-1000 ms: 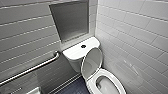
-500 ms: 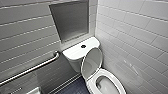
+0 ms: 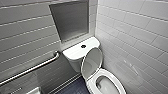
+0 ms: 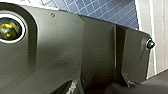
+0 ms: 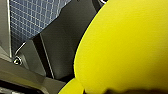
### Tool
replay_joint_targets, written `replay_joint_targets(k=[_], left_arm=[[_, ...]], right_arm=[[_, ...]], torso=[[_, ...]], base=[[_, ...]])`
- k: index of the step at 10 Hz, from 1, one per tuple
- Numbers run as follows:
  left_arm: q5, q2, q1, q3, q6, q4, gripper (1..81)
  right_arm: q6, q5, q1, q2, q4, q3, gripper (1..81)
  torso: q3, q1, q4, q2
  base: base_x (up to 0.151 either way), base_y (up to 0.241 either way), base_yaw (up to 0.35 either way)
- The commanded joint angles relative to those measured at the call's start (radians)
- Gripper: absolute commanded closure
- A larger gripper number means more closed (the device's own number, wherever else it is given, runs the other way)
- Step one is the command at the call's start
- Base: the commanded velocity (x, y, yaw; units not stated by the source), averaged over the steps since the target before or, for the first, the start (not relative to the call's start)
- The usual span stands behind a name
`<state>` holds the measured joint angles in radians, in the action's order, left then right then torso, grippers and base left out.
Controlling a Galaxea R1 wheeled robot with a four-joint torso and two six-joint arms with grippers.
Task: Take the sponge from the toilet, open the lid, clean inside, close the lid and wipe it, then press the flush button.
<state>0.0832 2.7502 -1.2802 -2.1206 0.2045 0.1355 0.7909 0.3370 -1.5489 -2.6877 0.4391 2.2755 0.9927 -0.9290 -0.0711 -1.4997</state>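
Holding the sponge close against its wrist camera, your right gripper looks clenched on it, though that grasp is my reading. The left gripper's state I cannot tell. Ahead and below, toward your right, the toilet has the lid raised against the tank, bowl open. The tiled wall crowds that side, and the flush button sits behind the lid.

Right gripper clamped on the yellow sponge, wrist held above the blue tiled floor, left wrist's dark plate likewise hung above that floor
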Motion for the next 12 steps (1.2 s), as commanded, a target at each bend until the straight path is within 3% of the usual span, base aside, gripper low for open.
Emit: replay_joint_targets(k=[1, 5, 8, 11, 12], left_arm=[[0.105, -0.137, 0.155, 0.211, -0.008, -0.004, 1.0], [0.191, -0.155, 0.316, 0.26, -0.004, -0.108, 1.0], [0.198, -0.159, 0.426, 0.301, -0.002, -0.18, 1.0], [0.214, -0.187, 0.535, 0.352, -0.002, -0.267, 1.0], [0.214, -0.193, 0.566, 0.358, -0.002, -0.293, 1.0]], right_arm=[[0.007, -0.042, -0.006, 0.021, 0.026, -0.016, 81.1], [0.007, -0.036, -0.009, 0.016, 0.024, -0.013, 81.1], [0.007, -0.036, -0.014, 0.015, 0.026, -0.002, 81.1], [0.005, -0.036, -0.014, 0.016, 0.026, 0.001, 81.1], [0.005, -0.036, -0.014, 0.016, 0.026, 0.002, 81.1]], torso=[[0.0, 0.0, 0.0, 0.0], [0.0, 0.0, 0.0, 0.0], [0.0, 0.0, 0.0, 0.0], [-0.065, 0.0, 0.0, 0.001], [-0.027, 0.0, 0.0, 0.001]], base=[[0.0, 0.0, 0.0], [0.0, 0.0, 0.0], [0.0, 0.0, 0.0], [0.0, 0.0, 0.0], [0.0, 0.0, 0.0]])
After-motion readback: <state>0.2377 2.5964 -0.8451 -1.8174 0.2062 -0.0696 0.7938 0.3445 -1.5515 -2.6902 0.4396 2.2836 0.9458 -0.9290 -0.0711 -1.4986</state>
